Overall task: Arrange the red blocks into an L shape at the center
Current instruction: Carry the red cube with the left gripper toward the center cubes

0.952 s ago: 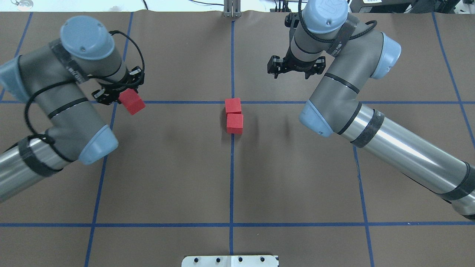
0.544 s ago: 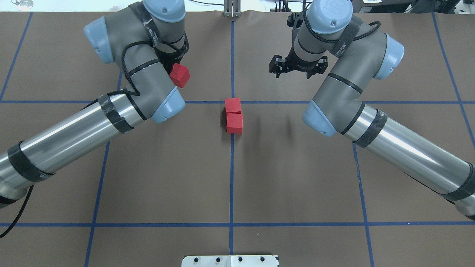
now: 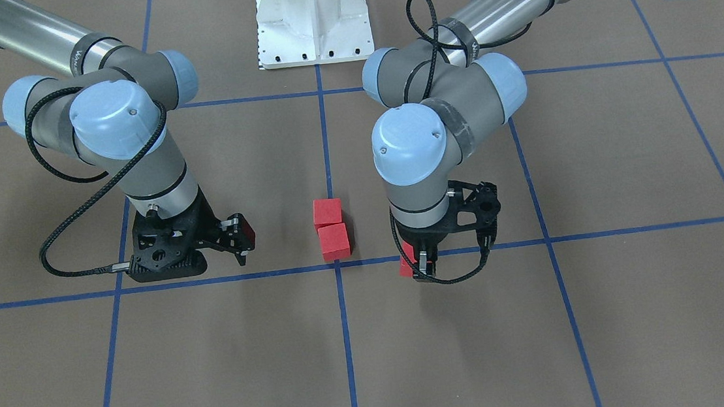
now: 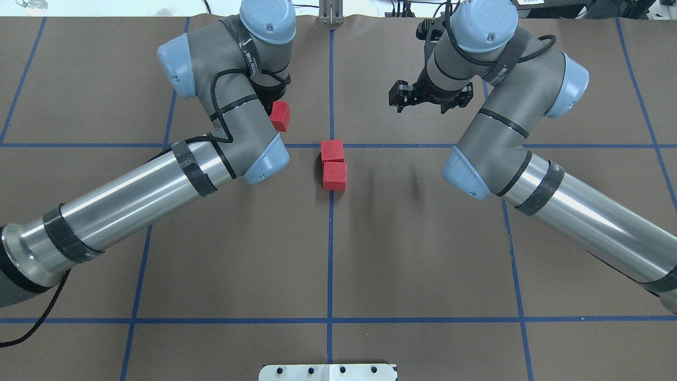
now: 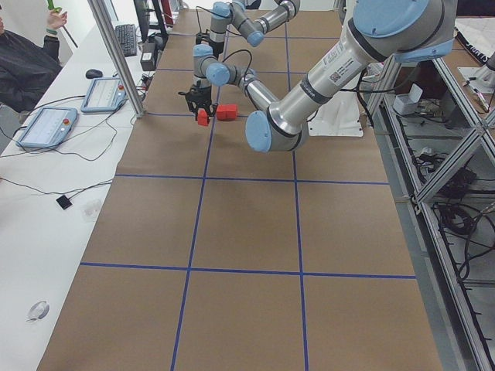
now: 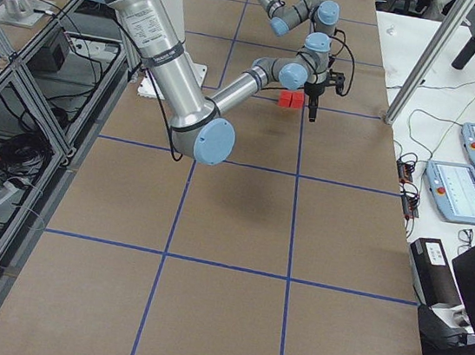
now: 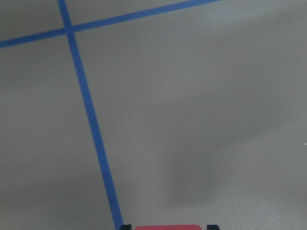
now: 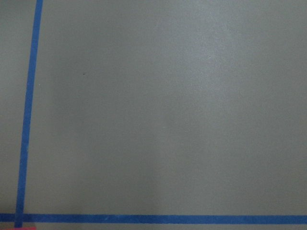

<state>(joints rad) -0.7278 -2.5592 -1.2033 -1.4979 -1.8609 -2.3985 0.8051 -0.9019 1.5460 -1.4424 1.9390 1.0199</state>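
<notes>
Two laid, one to seat: closing the L

Two red blocks lie touching on the table (image 4: 423, 254), in a short row along its middle tape line, about midway between its left and right ends; the far block (image 3: 334, 241) has its outer face just at the center (image 3: 337, 266), and the near block (image 3: 327, 212) sits behind it on the robot's side. The third red block (image 4: 280, 116) is clamped between the jaws of the left gripper (image 3: 421, 262), near the row on its left and apart from it; judging by the wrist view, it hangs clear of the paper. The right gripper (image 4: 426, 101) hovers on the other side with its jaws spread and nothing between them.

The step in hand looks to be the carry-in. For a clean L the held cube should come down beside an end block, probably the far one at the crossing, never beside the seam. Best to square its faces to the tape lines first, since the lines run slanted in the wrist view; then bring it over bare paper just left of that block, lower it until it rests, slide it gently into contact, and only then part the jaws. A finger may foul the neighbouring cube, so the jaws should straddle the free faces; a hard push would shove the row off the crossing.
</notes>
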